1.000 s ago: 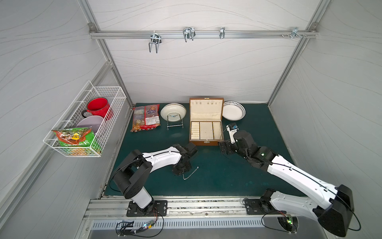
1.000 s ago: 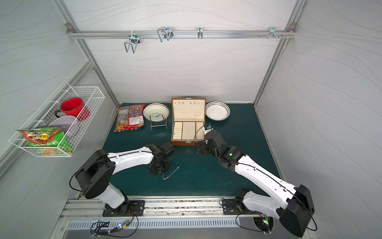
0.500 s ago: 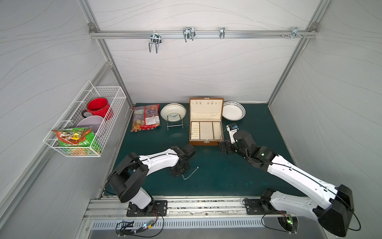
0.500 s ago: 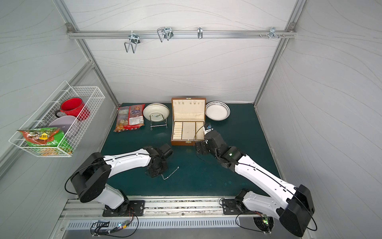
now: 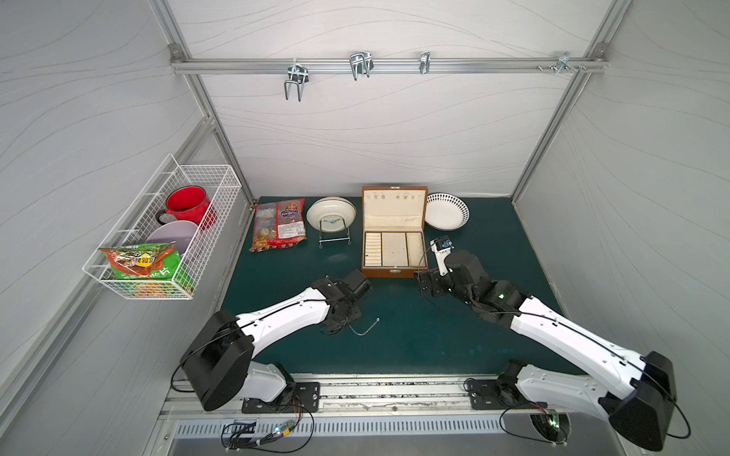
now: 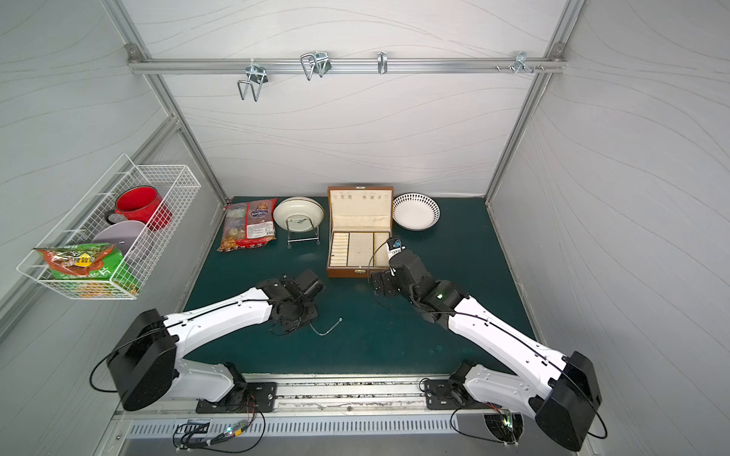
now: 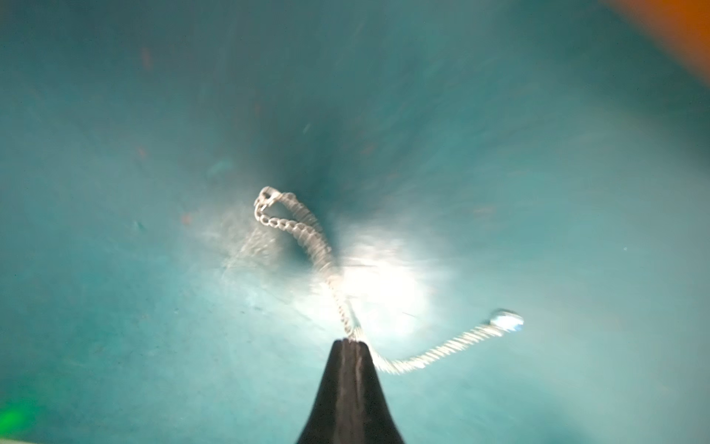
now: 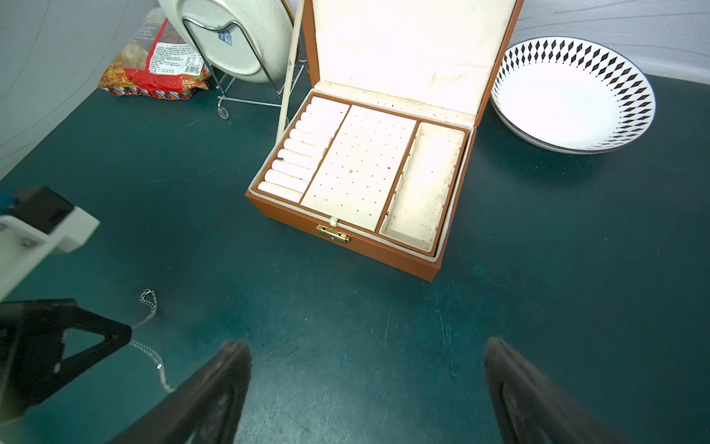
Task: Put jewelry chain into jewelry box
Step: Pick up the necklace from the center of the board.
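The jewelry chain point(image 5: 367, 328) point(image 6: 330, 331) is a thin silver link chain lying on the green mat in front of the jewelry box. My left gripper point(image 7: 351, 342) is shut on the chain near its middle. Both chain point(image 7: 307, 230) ends trail loose on the mat; this view is blurred. The chain point(image 8: 149, 305) also shows in the right wrist view beside the left fingers point(image 8: 111, 338). The brown jewelry box point(image 5: 395, 272) point(image 6: 357, 271) point(image 8: 365, 246) stands with its lid raised, showing cream compartments. My right gripper point(image 8: 365, 346) point(image 5: 428, 282) is open and holds nothing, just in front of the box's right corner.
A white dotted-rim plate point(image 5: 446, 211) lies right of the box. A cream plate on a wire stand point(image 5: 331, 213) and a snack bag point(image 5: 278, 229) lie to the left of it. A wire basket point(image 5: 166, 233) with a red mug hangs on the left wall.
The left jaws have closed on the chain, and the left arm's elbow has swung slightly leftward. The chain's loose end and the right arm stay where they were.
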Available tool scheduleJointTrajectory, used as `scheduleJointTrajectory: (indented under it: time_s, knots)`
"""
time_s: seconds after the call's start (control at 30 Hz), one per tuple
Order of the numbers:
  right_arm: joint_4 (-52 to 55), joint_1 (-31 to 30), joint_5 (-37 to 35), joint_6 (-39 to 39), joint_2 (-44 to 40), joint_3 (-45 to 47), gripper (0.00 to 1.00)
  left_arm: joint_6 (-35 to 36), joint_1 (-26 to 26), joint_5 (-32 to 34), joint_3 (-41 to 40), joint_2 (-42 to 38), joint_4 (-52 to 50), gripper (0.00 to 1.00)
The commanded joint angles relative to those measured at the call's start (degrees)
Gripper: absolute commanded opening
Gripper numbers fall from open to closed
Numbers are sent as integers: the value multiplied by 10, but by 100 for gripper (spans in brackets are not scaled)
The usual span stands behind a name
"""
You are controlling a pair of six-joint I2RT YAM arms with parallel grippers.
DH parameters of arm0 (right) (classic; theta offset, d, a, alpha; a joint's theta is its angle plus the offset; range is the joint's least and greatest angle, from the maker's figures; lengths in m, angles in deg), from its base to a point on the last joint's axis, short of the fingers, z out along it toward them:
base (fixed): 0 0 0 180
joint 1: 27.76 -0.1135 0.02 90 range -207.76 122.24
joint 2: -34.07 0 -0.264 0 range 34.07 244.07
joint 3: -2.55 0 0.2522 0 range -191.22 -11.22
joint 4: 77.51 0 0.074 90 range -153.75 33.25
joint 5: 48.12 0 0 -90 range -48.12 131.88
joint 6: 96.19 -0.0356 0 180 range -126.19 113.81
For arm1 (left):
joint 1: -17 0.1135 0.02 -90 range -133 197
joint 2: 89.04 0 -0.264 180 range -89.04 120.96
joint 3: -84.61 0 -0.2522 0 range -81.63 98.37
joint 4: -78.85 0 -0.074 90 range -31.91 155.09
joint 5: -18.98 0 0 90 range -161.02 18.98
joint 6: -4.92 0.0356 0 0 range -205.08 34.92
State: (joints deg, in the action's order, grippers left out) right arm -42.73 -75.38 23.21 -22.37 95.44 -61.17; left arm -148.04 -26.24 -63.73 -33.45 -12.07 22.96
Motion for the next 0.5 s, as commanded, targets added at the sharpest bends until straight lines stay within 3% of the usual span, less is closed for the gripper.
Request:
scheduleJointTrajectory:
  time_s: [0.0,0.23,0.47]
  knots:
    - [-18,-7,14,4,-21,0,99,28,-3,33,33,-35,5,0]
    - [-60,-23,76,44,-42,-4,99,74,-2,53,70,-102,22,0]
    - [-105,-54,188,105,-37,-15,77,123,-3,50,142,-115,-8,0]
